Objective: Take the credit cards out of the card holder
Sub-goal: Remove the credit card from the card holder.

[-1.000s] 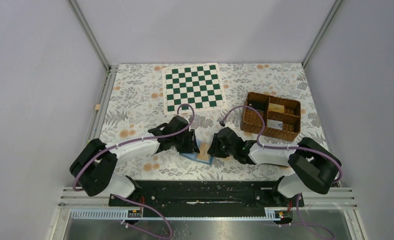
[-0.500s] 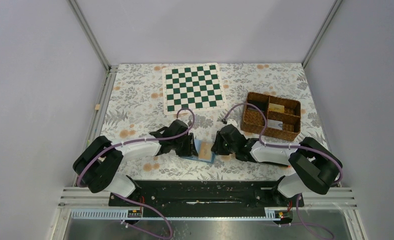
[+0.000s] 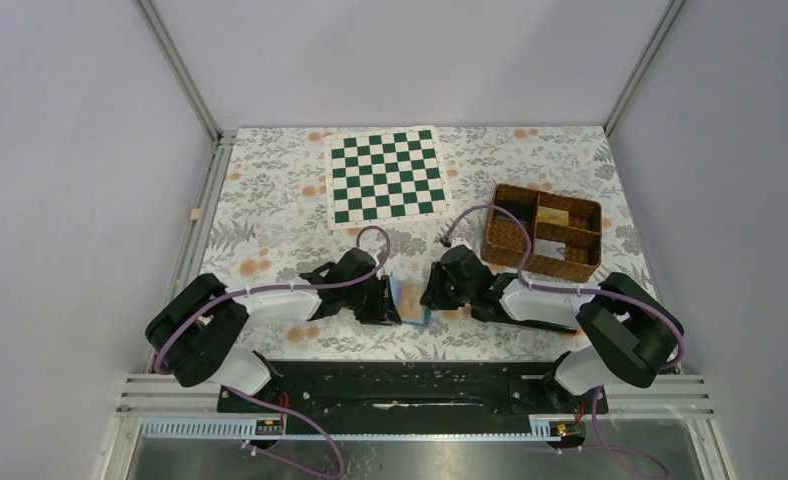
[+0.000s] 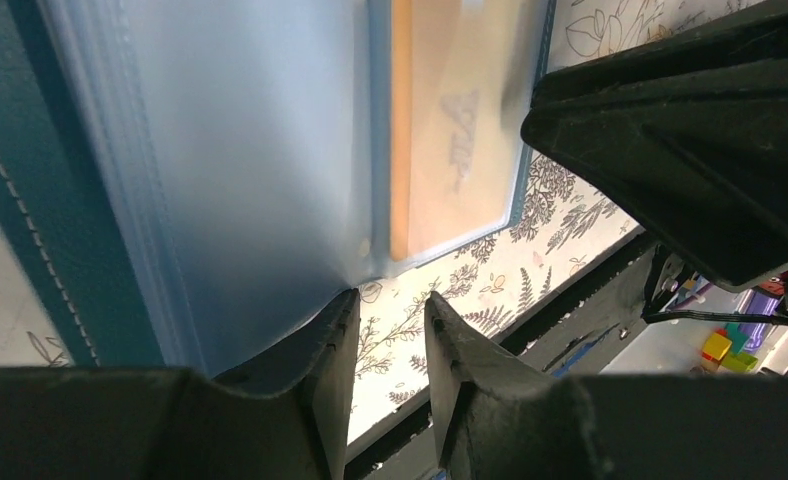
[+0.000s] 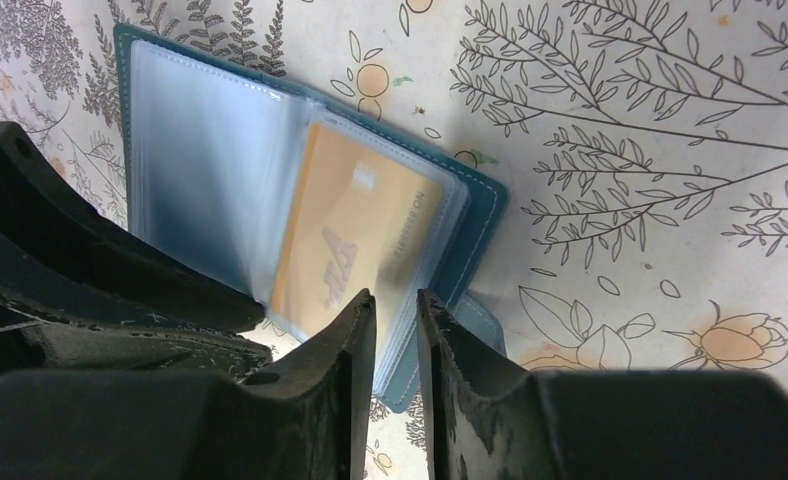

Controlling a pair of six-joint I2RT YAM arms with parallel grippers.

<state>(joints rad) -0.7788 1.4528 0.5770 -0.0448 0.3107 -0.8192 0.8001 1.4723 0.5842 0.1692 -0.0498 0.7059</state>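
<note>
The blue card holder (image 3: 411, 300) lies open on the flowered cloth between my two grippers. In the right wrist view its light blue leaves (image 5: 190, 150) stand partly lifted, and a tan-gold credit card (image 5: 355, 240) sits in the right-hand pocket. The card also shows in the left wrist view (image 4: 460, 120). My left gripper (image 3: 388, 303) (image 4: 390, 310) is slightly open with nothing between the jaws, and one finger (image 4: 332, 335) touches the near corner of a leaf (image 4: 250, 150). My right gripper (image 3: 430, 296) (image 5: 397, 300) hovers over the card's near edge with its jaws a narrow gap apart.
A green-and-white chequered board (image 3: 387, 175) lies at the back. A brown wicker basket (image 3: 495, 235) with compartments stands at the right, behind my right arm. The table's near edge and the black base rail (image 3: 400, 385) are just in front of the holder.
My left gripper has moved towards the near edge and onto the holder's left side. My right gripper has shifted slightly. About as much of the tan card shows from above as before.
</note>
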